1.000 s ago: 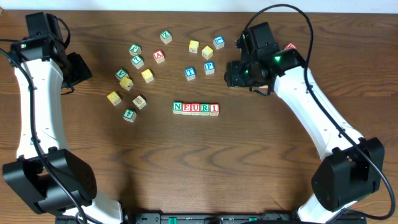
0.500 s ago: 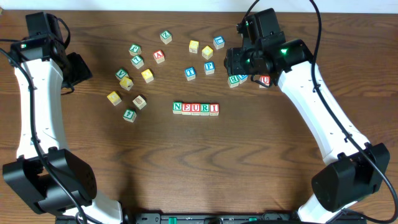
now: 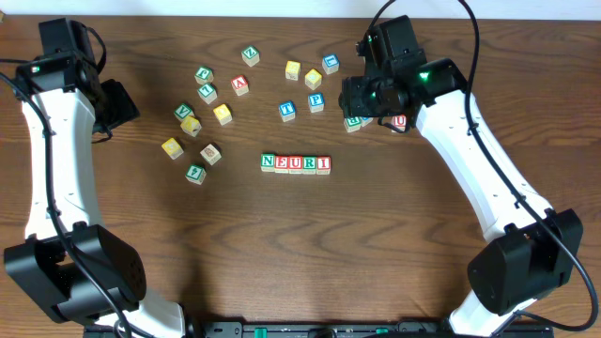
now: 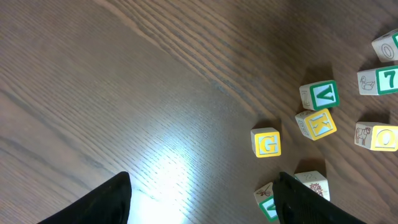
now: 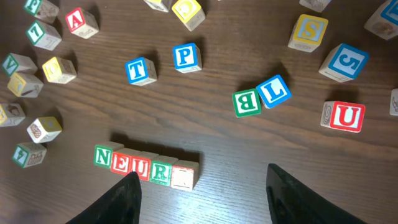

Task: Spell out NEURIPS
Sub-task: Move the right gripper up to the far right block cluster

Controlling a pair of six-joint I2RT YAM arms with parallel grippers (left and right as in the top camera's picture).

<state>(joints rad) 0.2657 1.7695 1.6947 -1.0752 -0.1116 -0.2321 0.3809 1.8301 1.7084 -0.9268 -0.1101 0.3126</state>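
Note:
A row of cubes reading N, E, U, R, I (image 3: 296,164) lies at the table's middle; the right wrist view shows the same row (image 5: 147,167). The blue P cube (image 5: 185,56) (image 3: 316,100) sits apart behind the row, beside a blue T. The yellow S cube (image 5: 308,31) lies farther right, hidden under the arm from overhead. My right gripper (image 5: 204,183) (image 3: 368,103) hovers open and empty, behind and to the right of the row. My left gripper (image 4: 202,183) (image 3: 120,103) hangs open and empty at the far left.
Loose cubes lie near the right gripper: green B (image 5: 247,102), blue L (image 5: 273,90), red U (image 5: 345,116), blue 5 (image 5: 344,62), blue T (image 5: 140,70). Near the left gripper lie yellow G (image 4: 266,142), K (image 4: 316,123) and green V (image 4: 320,95).
My right gripper has shifted slightly upward, uncovering the B, L and U cubes beneath it. The left arm and the row have not moved.

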